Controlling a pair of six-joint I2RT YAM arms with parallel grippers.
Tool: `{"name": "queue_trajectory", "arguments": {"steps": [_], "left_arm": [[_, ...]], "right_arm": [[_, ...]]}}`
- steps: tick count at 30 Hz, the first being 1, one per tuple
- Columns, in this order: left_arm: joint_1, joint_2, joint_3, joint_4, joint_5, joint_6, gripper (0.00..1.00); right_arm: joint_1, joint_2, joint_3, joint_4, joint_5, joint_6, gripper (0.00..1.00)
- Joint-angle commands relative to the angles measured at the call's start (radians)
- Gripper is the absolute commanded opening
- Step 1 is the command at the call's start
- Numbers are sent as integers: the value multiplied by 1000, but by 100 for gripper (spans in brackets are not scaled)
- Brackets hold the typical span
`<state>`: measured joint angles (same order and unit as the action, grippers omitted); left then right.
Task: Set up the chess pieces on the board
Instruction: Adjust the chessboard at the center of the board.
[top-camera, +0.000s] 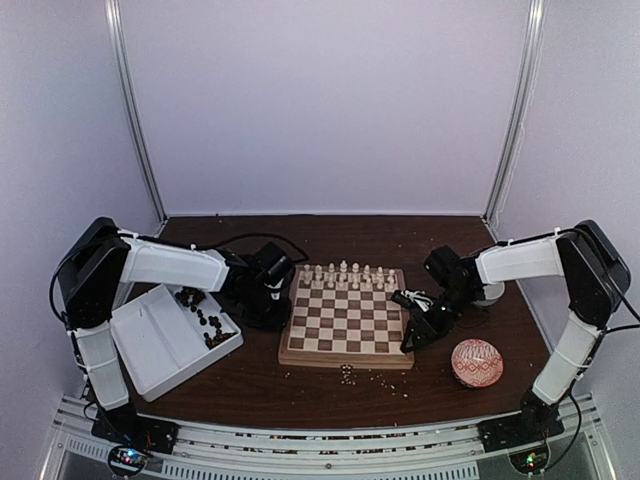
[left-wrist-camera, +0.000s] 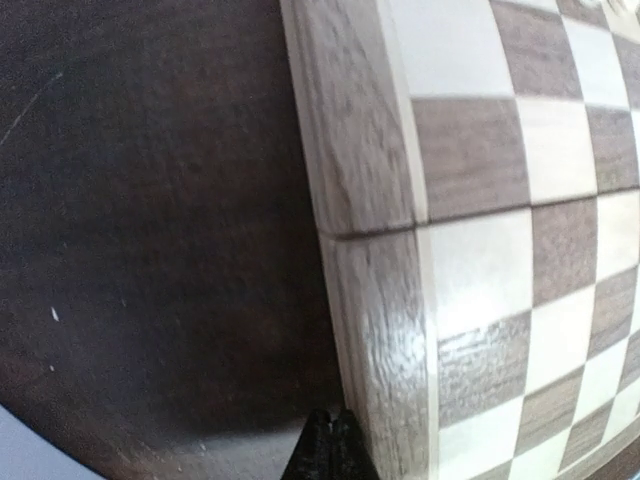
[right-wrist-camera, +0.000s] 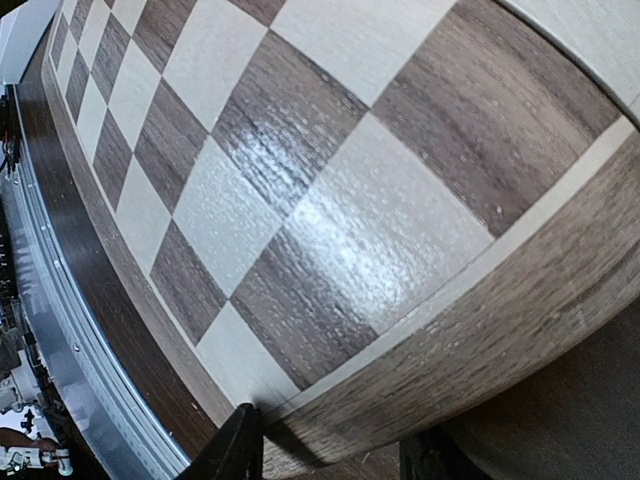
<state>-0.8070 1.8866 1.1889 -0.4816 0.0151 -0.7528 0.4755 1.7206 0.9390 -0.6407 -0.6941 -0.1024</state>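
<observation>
The board (top-camera: 345, 322) lies in the middle of the table, with cream-white chess pieces (top-camera: 345, 272) standing in its two far rows. Dark chess pieces (top-camera: 205, 322) lie in the white tray (top-camera: 150, 355) on the left. My left gripper (top-camera: 274, 304) is shut and empty, low beside the board's left border. In the left wrist view its fingertips (left-wrist-camera: 330, 445) rest by the border near the fold seam (left-wrist-camera: 370, 232). My right gripper (top-camera: 412, 335) is open over the board's right edge. One finger (right-wrist-camera: 238, 448) stands over the border strip (right-wrist-camera: 470, 330); the other is off the side.
A red patterned bowl (top-camera: 476, 362) sits at the front right, close to the right arm. Pale crumbs (top-camera: 348, 373) are scattered in front of the board. The metal rail (top-camera: 320, 440) runs along the near table edge.
</observation>
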Motion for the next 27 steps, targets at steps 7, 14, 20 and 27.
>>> {"name": "queue_trajectory", "arguments": {"steps": [7,14,20,27], "left_arm": [[-184,-54,14,3,34,58,0],[-195,-128,8,-52,-67,70,0],[-191,-249,62,-164,-156,112,0],[-6,-406,24,-323,-326,-6,5]], "right_arm": [[24,45,25,-72,-21,-41,46],[28,51,64,-144,-1,-69,48],[7,-87,112,-285,70,-139,58],[-45,-202,135,-254,73,-162,60]]}}
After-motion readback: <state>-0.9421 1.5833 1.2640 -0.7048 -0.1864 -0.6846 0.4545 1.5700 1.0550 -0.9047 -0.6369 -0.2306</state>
